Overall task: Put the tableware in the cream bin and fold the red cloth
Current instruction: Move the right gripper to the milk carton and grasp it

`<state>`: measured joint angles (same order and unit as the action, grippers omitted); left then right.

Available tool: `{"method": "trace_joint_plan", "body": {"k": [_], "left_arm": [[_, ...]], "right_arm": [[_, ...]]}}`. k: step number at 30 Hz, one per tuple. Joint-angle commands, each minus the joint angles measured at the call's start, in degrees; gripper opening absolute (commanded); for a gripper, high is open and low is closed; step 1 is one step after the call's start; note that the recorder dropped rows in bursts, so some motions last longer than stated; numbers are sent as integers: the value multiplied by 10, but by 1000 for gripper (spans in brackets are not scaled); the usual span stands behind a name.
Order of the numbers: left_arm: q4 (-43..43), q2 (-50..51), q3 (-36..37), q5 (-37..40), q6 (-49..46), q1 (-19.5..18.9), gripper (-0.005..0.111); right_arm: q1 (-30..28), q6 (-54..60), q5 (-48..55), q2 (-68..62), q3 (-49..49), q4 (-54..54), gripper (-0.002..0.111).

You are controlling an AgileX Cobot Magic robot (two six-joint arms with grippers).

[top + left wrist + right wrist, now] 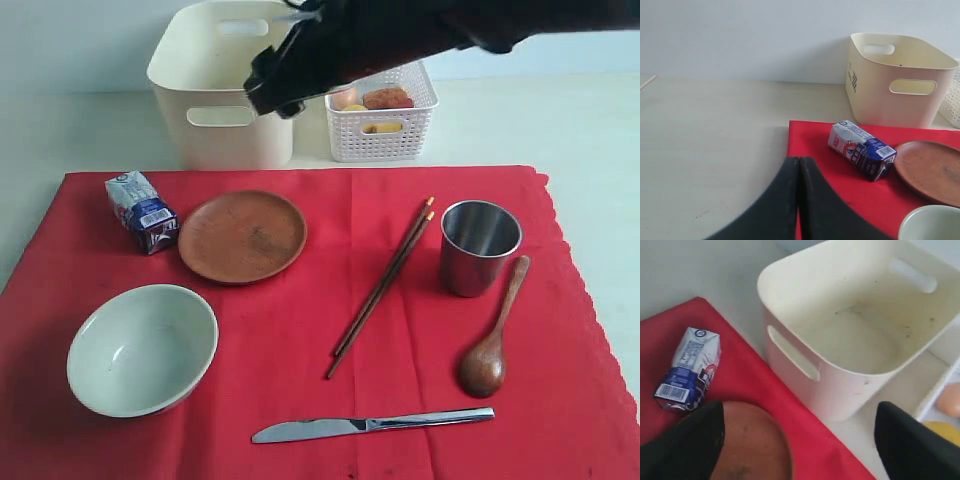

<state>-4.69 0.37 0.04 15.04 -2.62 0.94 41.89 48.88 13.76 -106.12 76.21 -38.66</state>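
The red cloth (300, 330) lies flat. On it are the tableware: a pale bowl (142, 348), brown plate (242, 236), chopsticks (382, 288), steel cup (478, 247), wooden spoon (492, 335) and knife (372, 425). The cream bin (220, 90) stands behind the cloth, with nothing in it in the right wrist view. My right gripper (272, 92) hangs open and holds nothing above the bin's near side and the plate's far rim (755, 440); its fingers (685, 440) stand wide apart. My left gripper (799, 167) is shut and empty over the cloth's left edge, outside the exterior view.
A small blue-white carton (143, 212) lies on the cloth left of the plate. A white lattice basket (385, 125) with food items stands right of the cream bin. The cloth's right edge (590, 300) is scalloped. Bare pale table lies left of the cloth (710, 150).
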Motion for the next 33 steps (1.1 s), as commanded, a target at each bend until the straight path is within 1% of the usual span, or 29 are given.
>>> {"method": "trace_joint_plan", "body": {"k": [1, 3, 6, 11, 16, 25, 33], "left_arm": [[-5, -4, 0, -3, -2, -2, 2], [-5, -4, 0, -3, -2, -2, 2], [-5, -4, 0, -3, -2, -2, 2], [-5, -4, 0, -3, -2, -2, 2], [-5, -4, 0, -3, -2, -2, 2], [-5, -4, 0, -3, -2, -2, 2], [-5, -4, 0, -3, -2, -2, 2]], "right_arm": [[38, -11, -13, -49, 24, -4, 83], [52, -23, 15, -74, 50, -4, 88], [82, -41, 33, -130, 115, -4, 97], [104, -41, 73, -223, 223, -2, 97], [104, -44, 78, -283, 284, -2, 97], [104, -46, 80, -353, 346, 1, 97], [104, -39, 82, -386, 369, 3, 97]]}}
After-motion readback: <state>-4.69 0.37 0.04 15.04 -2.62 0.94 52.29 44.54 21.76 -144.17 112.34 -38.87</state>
